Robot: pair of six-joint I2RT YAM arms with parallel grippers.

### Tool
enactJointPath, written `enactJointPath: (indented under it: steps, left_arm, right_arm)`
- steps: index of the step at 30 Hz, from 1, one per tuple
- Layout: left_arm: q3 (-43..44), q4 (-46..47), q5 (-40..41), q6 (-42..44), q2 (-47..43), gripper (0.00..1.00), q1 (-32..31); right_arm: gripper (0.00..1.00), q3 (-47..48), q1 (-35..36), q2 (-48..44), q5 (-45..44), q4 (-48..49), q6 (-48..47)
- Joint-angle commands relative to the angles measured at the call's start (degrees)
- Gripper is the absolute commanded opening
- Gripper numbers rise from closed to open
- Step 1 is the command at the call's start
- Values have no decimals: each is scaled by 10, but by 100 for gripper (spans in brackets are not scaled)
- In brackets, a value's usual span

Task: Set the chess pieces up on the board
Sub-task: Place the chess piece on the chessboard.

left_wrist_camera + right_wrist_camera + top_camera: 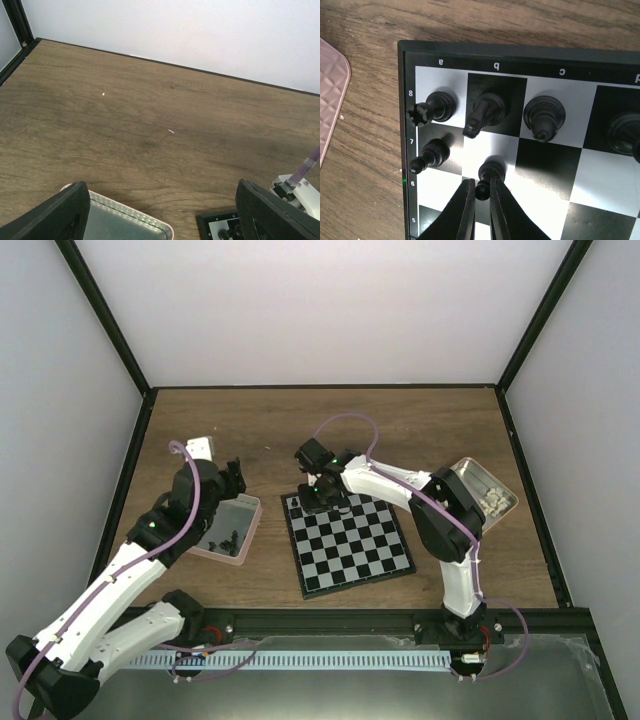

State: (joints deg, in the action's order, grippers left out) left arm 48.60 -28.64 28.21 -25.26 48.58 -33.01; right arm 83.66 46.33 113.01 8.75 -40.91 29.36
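While the right pincer [481, 187] stands almost closed, it pinches the head of a black pawn [492, 171] on the b file of the board [547, 160]. Six black pieces show: rook [439, 105], knight [485, 111], bishop [544, 115] and a cut-off fourth [622, 132] behind, with two pawns, the other [434, 151] on a7. The left pincer [160, 195] gapes wide, empty, over the tray [131, 214] corner.

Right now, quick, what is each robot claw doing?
Left gripper: open, holding nothing.
Right gripper: shut on a black pawn.
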Motion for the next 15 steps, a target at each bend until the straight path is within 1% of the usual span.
enactJointPath:
  steps: [1,7,13,15]
  left_arm:
    - [-3,1,0,4,0,82,3]
    - [-3,1,-1,2,2,82,5]
    - [-3,2,-4,1,4,82,7]
    - [-3,2,-5,0,6,82,7]
  right_arm:
    - [10,21,6,13,-4,18,1]
    - [11,23,6,15,-10,23,4]
    - [23,23,6,-8,-8,20,14]
    - [25,21,6,-22,-8,27,19]
